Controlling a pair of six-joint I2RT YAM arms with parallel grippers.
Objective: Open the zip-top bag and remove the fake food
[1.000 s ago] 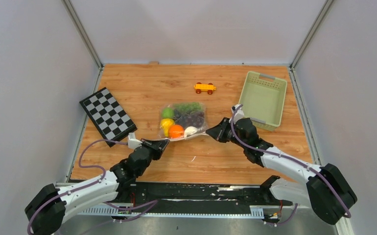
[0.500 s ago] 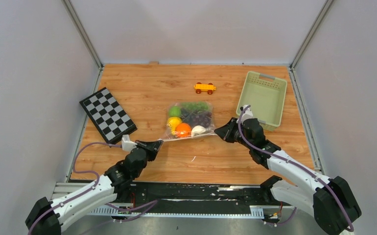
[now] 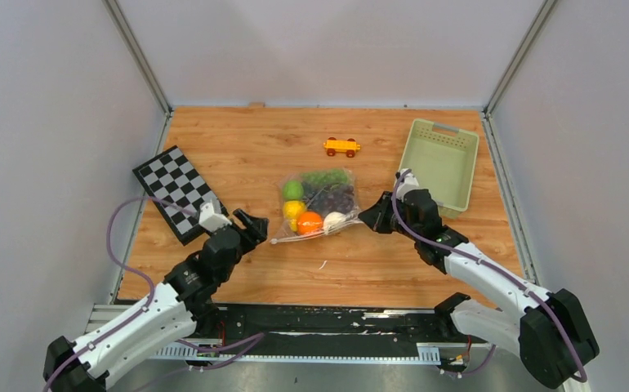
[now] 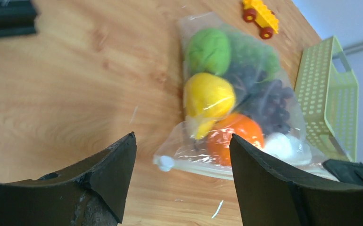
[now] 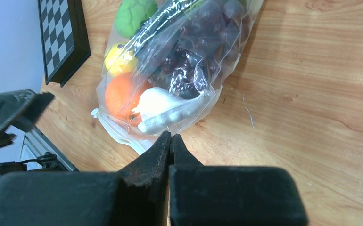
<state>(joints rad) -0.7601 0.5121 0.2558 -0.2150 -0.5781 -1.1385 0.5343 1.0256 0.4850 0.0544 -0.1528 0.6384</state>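
Right end effector (image 5: 170,137) clamps the zip-top bag (image 5: 179,70); left end effector (image 4: 182,146) — spread open — should pinch its zip strip (image 4: 193,165) squarely.

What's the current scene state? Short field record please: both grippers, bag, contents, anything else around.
left gripper: open, just short of the bag's near-left corner, not touching it
right gripper: shut, pinching the bag's near-right edge
zip-top bag: lies between the two grippers, zip strip along the near edge; sealed or open not clear
fake food: all inside the bag (orange, lemon, mushroom, grapes, green pieces)
toy car: beyond the bag, apart from it
green basket: right of the bag
checkerboard: left of the bag
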